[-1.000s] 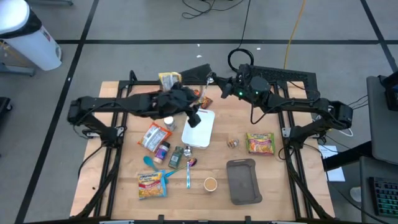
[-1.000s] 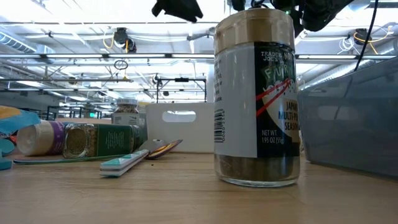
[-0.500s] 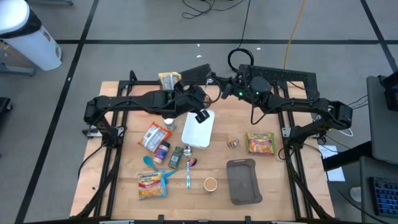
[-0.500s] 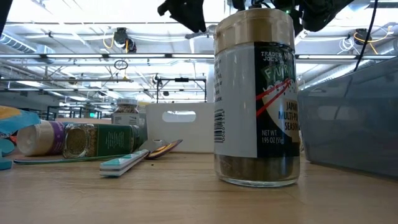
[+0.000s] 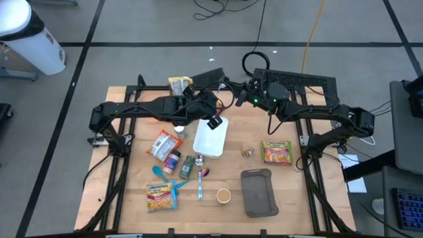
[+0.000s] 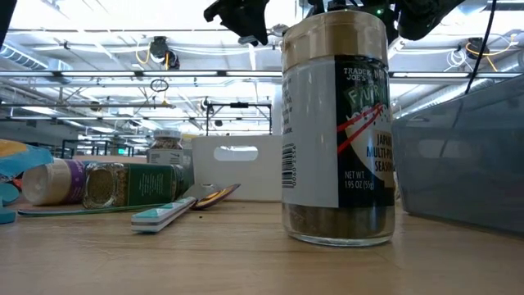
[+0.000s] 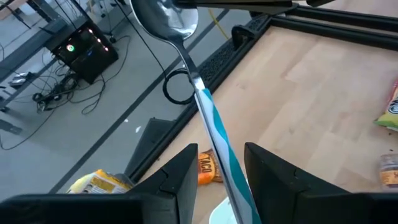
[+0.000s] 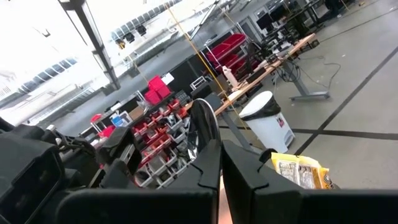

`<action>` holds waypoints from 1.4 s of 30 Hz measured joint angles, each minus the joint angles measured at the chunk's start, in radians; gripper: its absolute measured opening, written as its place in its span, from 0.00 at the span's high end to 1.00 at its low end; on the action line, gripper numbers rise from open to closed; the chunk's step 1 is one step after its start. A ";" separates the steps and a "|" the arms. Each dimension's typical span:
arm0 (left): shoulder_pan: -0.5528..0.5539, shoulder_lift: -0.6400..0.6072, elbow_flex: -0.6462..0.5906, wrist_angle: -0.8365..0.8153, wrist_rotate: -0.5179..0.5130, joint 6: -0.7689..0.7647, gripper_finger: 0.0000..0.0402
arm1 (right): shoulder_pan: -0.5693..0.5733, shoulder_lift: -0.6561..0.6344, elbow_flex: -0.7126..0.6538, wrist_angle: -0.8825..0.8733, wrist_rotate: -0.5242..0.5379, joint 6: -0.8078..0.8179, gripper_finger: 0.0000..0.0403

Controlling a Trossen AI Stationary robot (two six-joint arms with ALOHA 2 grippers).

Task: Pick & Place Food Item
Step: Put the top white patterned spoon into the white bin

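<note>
Left gripper (image 7: 217, 171) jaws are part open around a teal-handled spoon (image 7: 196, 93) (bowl pointing away from the wrist), raised above the counter (image 5: 291, 182) over the white tray (image 5: 213, 139). Right gripper (image 8: 221, 165) jaws are closed on the spoon's bowl end, raised near the counter's far edge.

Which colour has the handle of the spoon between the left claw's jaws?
Teal and white handle, clearest in the left wrist view.
</note>
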 joint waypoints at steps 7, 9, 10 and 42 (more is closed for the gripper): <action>0.000 0.000 0.000 0.000 -0.017 -0.019 0.65 | 0.000 0.000 0.000 0.000 0.001 -0.010 1.00; 0.000 0.000 0.000 0.000 -0.017 -0.021 0.65 | 0.000 0.000 0.000 0.000 0.002 -0.012 1.00; 0.000 0.000 -0.001 0.000 -0.017 -0.021 0.65 | 0.000 0.000 0.000 -0.001 0.002 -0.012 1.00; 0.068 -0.001 -0.001 0.003 0.140 -0.093 0.92 | -0.001 -0.002 -0.001 -0.003 0.008 -0.032 1.00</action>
